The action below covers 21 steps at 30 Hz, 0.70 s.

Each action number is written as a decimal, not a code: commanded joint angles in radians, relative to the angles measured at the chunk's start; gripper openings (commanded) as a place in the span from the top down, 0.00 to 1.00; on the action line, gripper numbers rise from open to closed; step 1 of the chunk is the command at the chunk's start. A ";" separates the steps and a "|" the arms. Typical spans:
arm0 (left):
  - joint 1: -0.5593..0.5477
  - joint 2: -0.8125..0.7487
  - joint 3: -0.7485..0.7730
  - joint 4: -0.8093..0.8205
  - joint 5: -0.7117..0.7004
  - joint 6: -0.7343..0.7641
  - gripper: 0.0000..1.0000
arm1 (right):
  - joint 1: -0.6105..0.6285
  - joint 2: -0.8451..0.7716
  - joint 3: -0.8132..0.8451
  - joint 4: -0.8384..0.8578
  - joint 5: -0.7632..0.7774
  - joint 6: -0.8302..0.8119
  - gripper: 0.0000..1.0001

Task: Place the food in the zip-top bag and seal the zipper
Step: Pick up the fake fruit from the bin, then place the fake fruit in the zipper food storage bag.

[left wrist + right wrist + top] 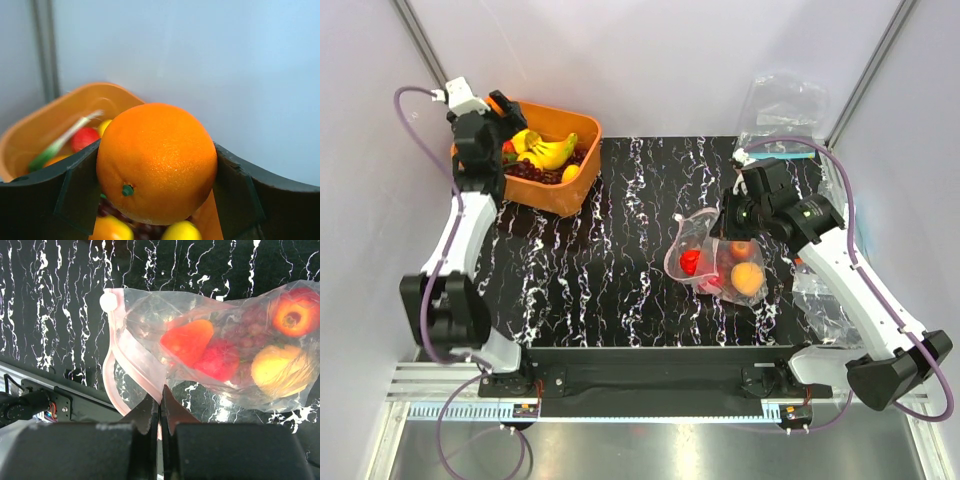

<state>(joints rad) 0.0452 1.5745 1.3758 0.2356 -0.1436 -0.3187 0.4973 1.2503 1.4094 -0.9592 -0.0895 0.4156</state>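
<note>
While the left arm reaches toward the far left corner in the overhead view, the left tool [505, 120] hangs over the basket [565, 195], which sits on the black marbled counter [620, 250] and holds bananas [548, 150]; how the fingers stand cannot be read from above. Right of the middle lies the bag [705, 240], its mouth gaping toward the left, with red fruits [691, 262] and a yellow fruit [748, 278] inside. The right tool [720, 225] meets the bag's far edge. A second bag [782, 150] with a teal strip lies at the counter's far right corner, well apart. From the left wrist, the dark fingers [75, 195] are clamped on an orange [156, 162], one on each side, and hold it above the basket, where a small red piece and some yellow ones show, blurred. From the right wrist, the fingers [147, 415] are pressed together, pinching the pale pink zipper [116, 347] where it curves down to their tips. The zipper's two layers stand apart and a white tab sits at its far end. The fruits lie in the bag's closed end, to the right, away from the mouth.
</note>
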 commanded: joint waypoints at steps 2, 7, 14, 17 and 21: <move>-0.085 -0.155 -0.107 -0.030 0.208 -0.144 0.54 | 0.004 -0.017 0.022 -0.006 0.030 0.008 1.00; -0.247 -0.319 -0.231 -0.021 0.300 -0.175 0.53 | 0.006 0.000 0.051 -0.027 0.039 0.015 1.00; -0.490 -0.468 -0.392 0.060 0.401 -0.264 0.53 | 0.004 -0.002 0.074 -0.046 0.066 0.023 1.00; -0.580 -0.501 -0.412 0.032 0.409 -0.253 0.53 | 0.006 0.000 0.076 -0.050 0.079 0.022 1.00; -0.703 -0.507 -0.428 0.028 0.420 -0.240 0.53 | 0.006 -0.008 0.059 -0.046 0.085 0.026 1.00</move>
<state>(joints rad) -0.5888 1.0863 0.9577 0.2062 0.2283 -0.5571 0.4973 1.2526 1.4437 -1.0023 -0.0357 0.4278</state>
